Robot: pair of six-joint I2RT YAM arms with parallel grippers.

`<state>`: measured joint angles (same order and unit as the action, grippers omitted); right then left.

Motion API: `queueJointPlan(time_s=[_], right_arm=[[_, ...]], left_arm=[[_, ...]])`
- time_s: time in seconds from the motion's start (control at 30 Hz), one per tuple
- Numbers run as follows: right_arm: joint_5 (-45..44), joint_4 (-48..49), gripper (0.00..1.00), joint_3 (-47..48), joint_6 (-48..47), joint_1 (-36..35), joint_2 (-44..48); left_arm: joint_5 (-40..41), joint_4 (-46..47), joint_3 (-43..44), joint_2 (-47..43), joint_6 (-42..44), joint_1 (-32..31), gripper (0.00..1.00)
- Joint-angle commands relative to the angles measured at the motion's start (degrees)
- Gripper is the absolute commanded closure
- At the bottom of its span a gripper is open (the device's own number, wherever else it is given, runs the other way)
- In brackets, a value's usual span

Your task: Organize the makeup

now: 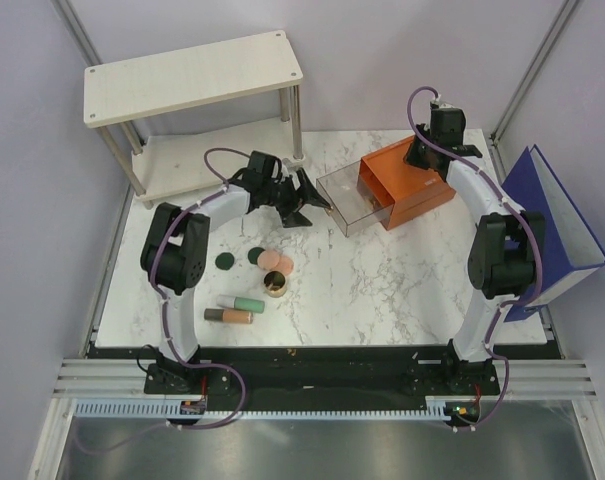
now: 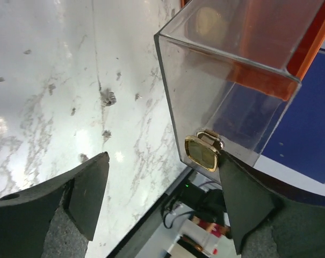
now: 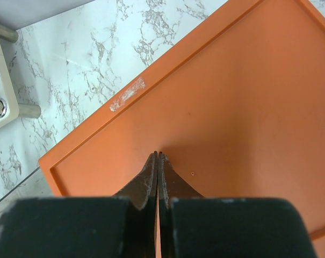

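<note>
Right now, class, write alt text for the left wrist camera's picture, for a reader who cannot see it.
The left gripper holds its two dark fingers wide open by the front of a clear drawer, whose gold handle sits close against one finger. The drawer sticks out of an orange box over a white marble table, with a blue folder behind.

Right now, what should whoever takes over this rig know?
Left hand: open, holding nothing, beside the drawer's gold handle.
Right hand: shut, tips on top of the orange box.
Done: drawer pulled out; no makeup seen in it.
On the table: green discs, pink discs, jar, mint tube, tan tube.
Left: stow all seven.
</note>
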<state>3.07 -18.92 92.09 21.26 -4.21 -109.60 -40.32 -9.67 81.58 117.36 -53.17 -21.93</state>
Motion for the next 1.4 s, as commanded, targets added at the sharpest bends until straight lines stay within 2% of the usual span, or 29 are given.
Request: queueJointPlan(time_s=[0.0, 0.1, 0.23, 0.57, 0.73, 0.97, 1.07, 1.17, 1.37], right_arm=[[-0.2, -7.7, 1.00, -0.7, -0.3, 0.1, -3.6], [-0.3, -7.9, 1.00, -0.8, -0.4, 0.1, -3.7], [-0.1, -7.9, 1.00, -1.1, -0.5, 0.1, -3.9], [-0.1, -8.0, 1.00, -1.3, -1.1, 0.2, -4.3], [0.4, -8.1, 1.00, -1.3, -1.0, 0.2, -4.7], [1.3, -8.2, 1.00, -1.6, -1.0, 0.1, -5.2], [1.7, -8.2, 1.00, -1.6, -0.9, 0.2, -5.4], [2.1, -8.2, 1.00, -1.3, -0.6, 0.1, -5.7], [2.4, -8.6, 1.00, -0.6, -0.7, 0.2, -6.2]], left_arm=[[9.1, -10.9, 2.0, -8.1, 13.4, 1.4, 0.11], [13.6, -16.1, 0.3, -12.5, 20.5, 2.7, 0.07], [18.8, -23.0, -1.5, -16.9, 25.6, 3.7, 0.05], [31.1, -40.3, -3.4, -25.0, 30.9, 3.7, 0.03], [39.3, -49.4, -1.6, -25.1, 38.5, 3.7, 0.01], [45.8, -49.3, -1.9, -25.2, 53.0, 3.7, 0.01], [44.3, -47.4, -3.2, -25.2, 58.4, 3.7, 0.01], [39.2, -45.0, -5.8, -26.0, 60.0, 3.6, 0.01], [36.3, -41.0, -10.7, -30.4, 66.0, 2.8, 0.01]])
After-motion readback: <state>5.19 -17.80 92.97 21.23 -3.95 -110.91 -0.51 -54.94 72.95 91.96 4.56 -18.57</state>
